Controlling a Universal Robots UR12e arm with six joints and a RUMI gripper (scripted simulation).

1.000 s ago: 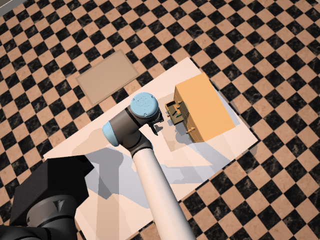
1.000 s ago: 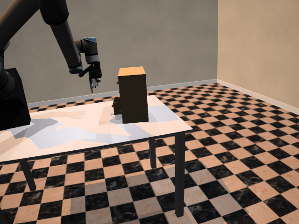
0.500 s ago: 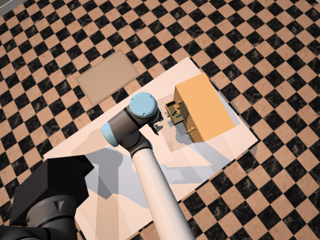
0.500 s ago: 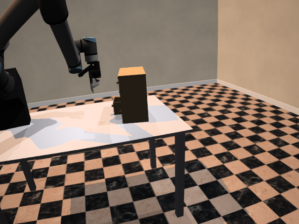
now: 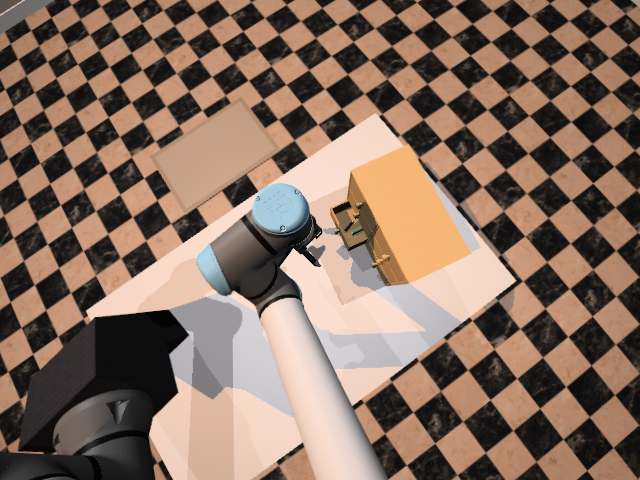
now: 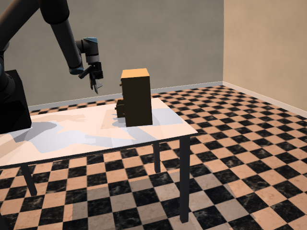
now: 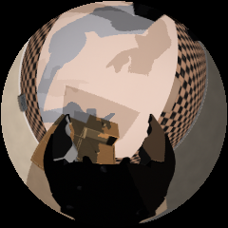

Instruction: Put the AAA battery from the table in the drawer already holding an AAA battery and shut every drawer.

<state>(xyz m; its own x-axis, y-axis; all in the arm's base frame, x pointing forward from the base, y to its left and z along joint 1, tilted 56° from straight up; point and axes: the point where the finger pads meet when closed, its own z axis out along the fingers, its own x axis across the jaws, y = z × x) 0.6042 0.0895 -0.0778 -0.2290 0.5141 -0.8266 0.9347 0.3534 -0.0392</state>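
Evidently released, the pincer [image 5: 317, 249] [image 6: 95, 89] [image 7: 108, 114] stands above the table [image 5: 382, 135] [image 6: 74, 119] [image 7: 114, 62]. The AAA battery appears to be in the open drawer [image 5: 357, 240] [image 6: 120, 109] [image 7: 102, 125]: a green cylinder [image 5: 357, 230] and a dark cylinder [image 5: 349, 225] lie there; which is which cannot be told. To close, lower left of the drawer front, then push squarely right, gently, keeping the wooden chest [image 5: 408, 206] [image 6: 138, 101] [image 7: 43, 149] unturned.

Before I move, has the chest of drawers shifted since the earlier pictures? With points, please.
No. In the top view, the chest of drawers [image 5: 408, 214] [image 6: 137, 101] [image 7: 44, 149] keeps its place against the table's [image 5: 493, 276] [image 6: 173, 130] [image 7: 109, 52] edges, so there's no direction to give.
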